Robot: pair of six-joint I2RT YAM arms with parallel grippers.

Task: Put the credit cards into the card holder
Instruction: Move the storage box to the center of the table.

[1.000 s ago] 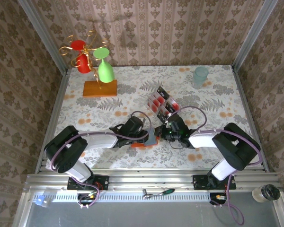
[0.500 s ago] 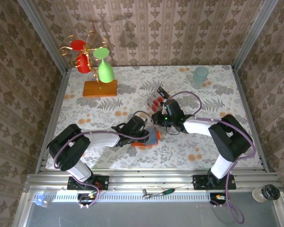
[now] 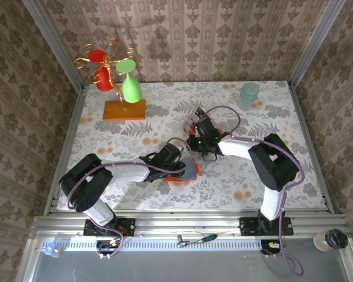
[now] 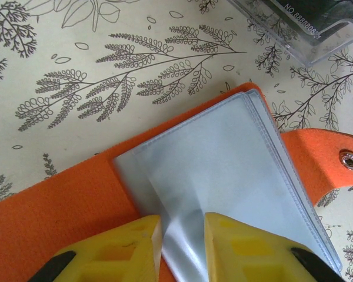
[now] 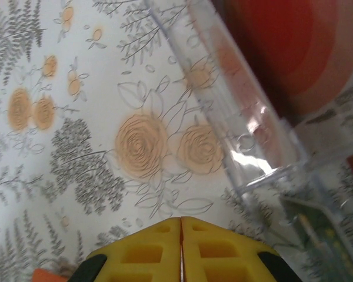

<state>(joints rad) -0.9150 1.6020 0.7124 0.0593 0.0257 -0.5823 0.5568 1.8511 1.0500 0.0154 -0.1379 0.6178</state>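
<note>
The card holder (image 3: 191, 171) lies open on the flowered cloth, orange outside with a grey inner sleeve (image 4: 223, 158). My left gripper (image 3: 179, 164) is partly open over that sleeve, which shows between the yellow fingertips (image 4: 182, 226). The credit cards (image 3: 191, 122) stand in a clear tray just beyond it, black and pale ones with red round marks. A red-marked card (image 5: 282, 47) shows behind the tray wall (image 5: 241, 106). My right gripper (image 3: 196, 130) hovers at the tray's near side, its jaws (image 5: 181, 222) pressed together with nothing between them.
An orange block (image 3: 124, 110) with a gold wire stand holding red and green glasses sits at the back left. A pale green cup (image 3: 249, 94) stands at the back right. The holder's snap tab (image 4: 350, 160) sticks out toward the tray.
My right gripper has left the card holder's right side and swung away from me to the card tray, staying shut. The left gripper keeps its place over the sleeve.
</note>
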